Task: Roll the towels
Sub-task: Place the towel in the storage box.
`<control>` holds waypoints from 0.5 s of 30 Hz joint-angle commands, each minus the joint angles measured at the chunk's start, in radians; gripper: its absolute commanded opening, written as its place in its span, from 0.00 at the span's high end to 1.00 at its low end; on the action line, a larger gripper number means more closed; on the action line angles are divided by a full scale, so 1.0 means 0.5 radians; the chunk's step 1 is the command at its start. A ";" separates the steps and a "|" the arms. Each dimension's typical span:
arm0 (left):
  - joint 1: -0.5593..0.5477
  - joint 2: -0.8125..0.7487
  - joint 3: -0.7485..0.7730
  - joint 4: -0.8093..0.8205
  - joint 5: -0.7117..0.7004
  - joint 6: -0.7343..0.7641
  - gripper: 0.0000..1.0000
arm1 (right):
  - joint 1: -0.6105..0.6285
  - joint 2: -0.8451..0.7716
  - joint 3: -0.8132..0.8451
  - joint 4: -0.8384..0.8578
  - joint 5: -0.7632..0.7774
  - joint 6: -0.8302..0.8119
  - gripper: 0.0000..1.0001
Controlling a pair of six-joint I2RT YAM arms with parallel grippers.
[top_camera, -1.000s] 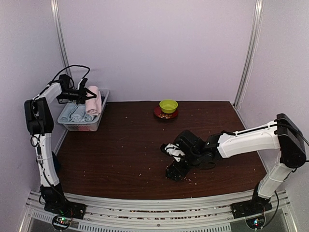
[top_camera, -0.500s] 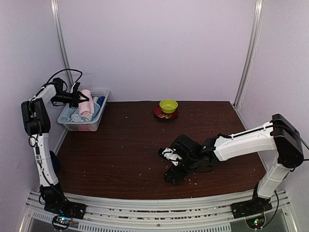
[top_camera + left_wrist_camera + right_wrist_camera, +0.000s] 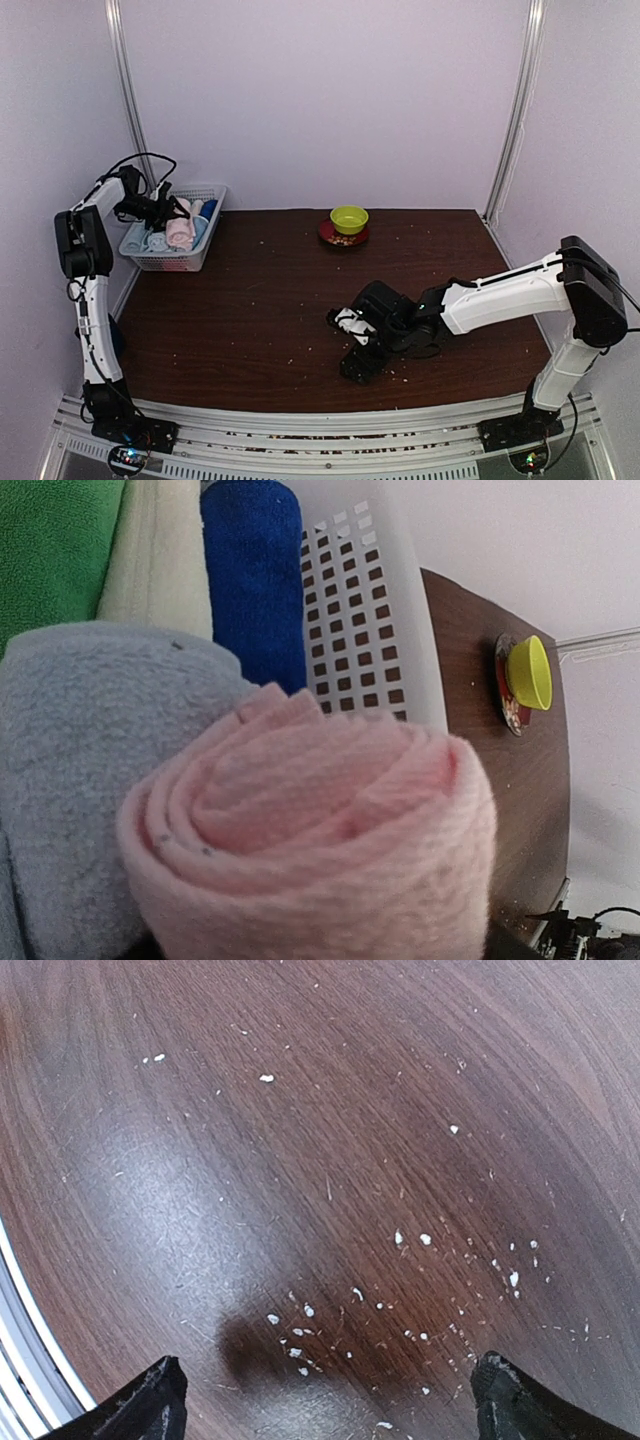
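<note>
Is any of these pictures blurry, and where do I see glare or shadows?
Top external view: even light, nothing blurred. Left wrist view: the pink towel sits so close it looks slightly soft, while the white basket behind is crisp. Right wrist view: a pale glare on the table, one dark shadow patch near the bottom, grain sharp.

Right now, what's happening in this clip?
The left end effector is at the white mesh basket in the table's far left corner. It sits right at a rolled pink towel, which lies on other rolled towels, among them a pale grey-blue towel and a dark blue towel. Whether it grips the pink roll cannot be told. The right end effector is low over the brown table near the front, open and empty.
</note>
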 commanded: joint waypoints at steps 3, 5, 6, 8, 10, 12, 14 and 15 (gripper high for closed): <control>-0.025 0.109 0.042 0.033 -0.399 -0.046 0.02 | 0.017 0.005 0.027 0.009 0.043 0.002 0.00; -0.032 0.081 0.048 0.038 -0.456 -0.072 0.02 | 0.020 0.001 0.029 0.011 0.039 0.002 0.00; -0.033 0.059 0.054 0.044 -0.480 -0.082 0.02 | 0.017 0.001 0.028 0.012 0.038 0.002 0.00; -0.036 0.004 0.038 0.091 -0.505 -0.124 0.02 | 0.021 -0.002 0.025 0.012 0.039 0.002 0.00; -0.034 -0.048 0.032 0.122 -0.562 -0.167 0.02 | 0.024 -0.007 0.027 0.011 0.039 0.002 0.00; -0.035 -0.104 0.026 0.145 -0.566 -0.200 0.02 | 0.024 -0.011 0.027 0.009 0.040 0.003 0.00; -0.036 -0.152 0.005 0.178 -0.568 -0.222 0.02 | 0.025 -0.018 0.027 0.007 0.039 0.002 0.00; -0.035 -0.173 -0.002 0.183 -0.582 -0.236 0.02 | 0.027 -0.018 0.028 0.008 0.038 0.002 0.00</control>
